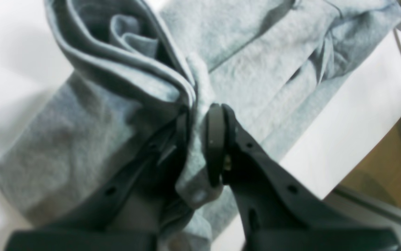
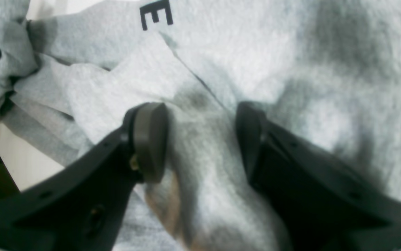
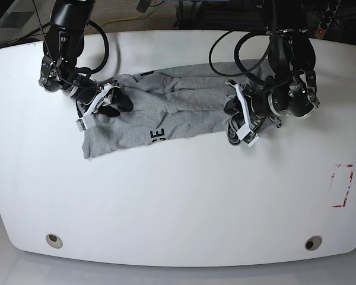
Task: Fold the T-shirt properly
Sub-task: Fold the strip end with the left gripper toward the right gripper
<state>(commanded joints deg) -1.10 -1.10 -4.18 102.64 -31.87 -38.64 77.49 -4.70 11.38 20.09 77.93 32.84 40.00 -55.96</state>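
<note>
The heather-grey T-shirt (image 3: 166, 113) lies in a long crumpled band across the white table, with black lettering (image 3: 157, 135) showing near its front edge. At the shirt's right end in the base view, my left gripper (image 3: 231, 120) is shut on a bunched fold of cloth (image 1: 197, 115). The pinch shows close up in the left wrist view, where the left gripper (image 1: 199, 139) has cloth hanging between its pads. At the shirt's left end, my right gripper (image 3: 110, 101) rests on the cloth. Close up, the right gripper (image 2: 200, 139) has its fingers apart with a hump of shirt (image 2: 204, 150) between them.
The white table (image 3: 178, 208) extends toward the front, with two round fittings (image 3: 54, 240) (image 3: 311, 242) near its front edge. A red-marked rectangle (image 3: 342, 185) sits at the right. Cables hang behind both arms. The table edge (image 1: 329, 197) runs close to the left gripper.
</note>
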